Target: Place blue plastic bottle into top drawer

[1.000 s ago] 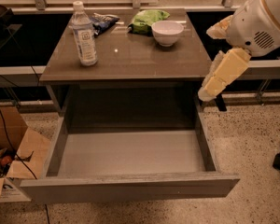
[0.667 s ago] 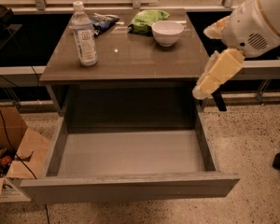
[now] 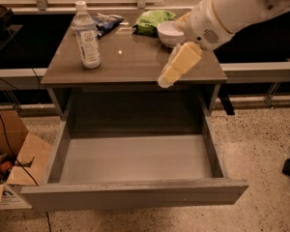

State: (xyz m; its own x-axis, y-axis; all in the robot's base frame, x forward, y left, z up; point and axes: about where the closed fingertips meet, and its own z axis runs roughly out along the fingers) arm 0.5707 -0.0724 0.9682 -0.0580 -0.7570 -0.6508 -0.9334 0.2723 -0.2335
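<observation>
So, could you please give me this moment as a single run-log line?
phase: pre-grasp | gripper: above tabletop front-right edge, holding nothing | blue plastic bottle: upright, tabletop left, untouched | top drawer: open, empty

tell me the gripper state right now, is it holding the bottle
Gripper: open; it is over the tabletop's front right, not holding the blue plastic bottle, which stands far left.

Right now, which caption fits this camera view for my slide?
Cream gripper above the front right of the brown tabletop; clear bluish plastic bottle upright at left; wide grey top drawer open below.
</observation>
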